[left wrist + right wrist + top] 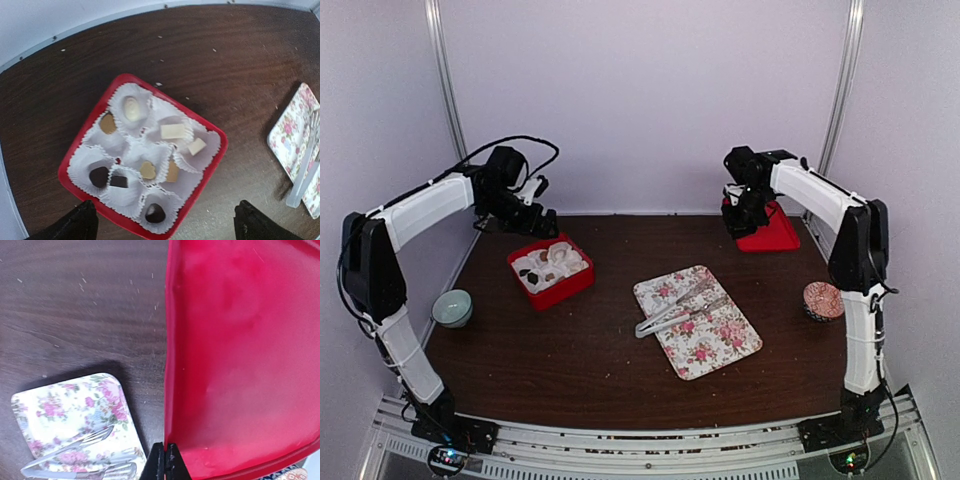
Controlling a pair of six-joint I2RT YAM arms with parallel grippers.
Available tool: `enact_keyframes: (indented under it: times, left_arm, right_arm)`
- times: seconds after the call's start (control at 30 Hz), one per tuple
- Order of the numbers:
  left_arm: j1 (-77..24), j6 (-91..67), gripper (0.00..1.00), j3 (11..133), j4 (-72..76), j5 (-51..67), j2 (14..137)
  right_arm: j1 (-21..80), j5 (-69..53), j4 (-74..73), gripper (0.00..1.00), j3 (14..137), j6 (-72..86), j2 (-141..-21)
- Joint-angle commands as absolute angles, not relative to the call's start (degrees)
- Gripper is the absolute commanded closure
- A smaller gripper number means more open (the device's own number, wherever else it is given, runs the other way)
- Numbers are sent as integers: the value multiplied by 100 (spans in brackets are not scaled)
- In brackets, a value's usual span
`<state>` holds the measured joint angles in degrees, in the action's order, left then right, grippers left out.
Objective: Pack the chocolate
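The chocolate point(147, 170) is already in the red box point(123, 80) on the left of the desk point(580, 360): dark, tan and pale pieces, mostly one to a white paper cup point(85, 165), though a few share or sit between cups. The left gripper point(538, 221) hangs just above the box with its fingers spread wide, holding nothing. Over at the far right, the right gripper point(165, 462) has its fingers pressed together on the rim of the red lid point(240, 340).

To my eye the filling is done and the lid is what's left. The pieces look light, hard and smooth, easy to scuff or flick out of those flimsy cups, so any straightening should be done by their sides with the tongs point(675, 308) on the tray point(720, 350). The lid looks thin and stiff, so the rim is the place to hold it.
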<state>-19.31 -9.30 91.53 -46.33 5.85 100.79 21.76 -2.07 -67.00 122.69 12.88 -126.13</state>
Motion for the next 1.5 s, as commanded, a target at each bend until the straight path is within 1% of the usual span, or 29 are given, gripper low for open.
enact_keyframes:
  times: [0.0, 0.2, 0.3, 0.53, 0.67, 0.8, 1.13, 1.3, 1.47]
  left_arm:
    - [-1266, -1081, 2, 9284, -4035, 1237, 10155]
    - [-806, -967, 2, 10168, -4015, 1354, 11124]
    - [-567, -927, 2, 10679, -4024, 1635, 11723]
    - [-312, -817, 2, 11764, -4103, 2012, 12774]
    - [-315, -801, 2, 11940, -4166, 2357, 13102]
    - [-315, -820, 2, 11105, -3858, 2827, 12906]
    - [-440, -1197, 2, 8541, -2732, 3127, 11401]
    - [-801, -1355, 2, 7351, -2323, 3266, 10553]
    - [-1488, -1569, 2, 6291, -2000, 3286, 9953]
  right_arm:
    - [2127, -61, -6637, 100, 12357, 1258, -12003]
    - [2118, -272, -6655, 100, 12324, 1413, -11478]
    - [2118, -361, -6697, 100, 12247, 1501, -11241]
    - [2118, -715, -6634, 100, 12024, 1749, -10732]
    - [2118, -993, -6494, 100, 12055, 1935, -10543]
    - [2118, -1123, -6409, 100, 12042, 2012, -10411]
    - [2116, -1461, -6225, 100, 11997, 2073, -10236]
    - [2112, -1723, -6065, 100, 11984, 2134, -10157]
    - [2114, -2141, -5755, 100, 11875, 2294, -10014]
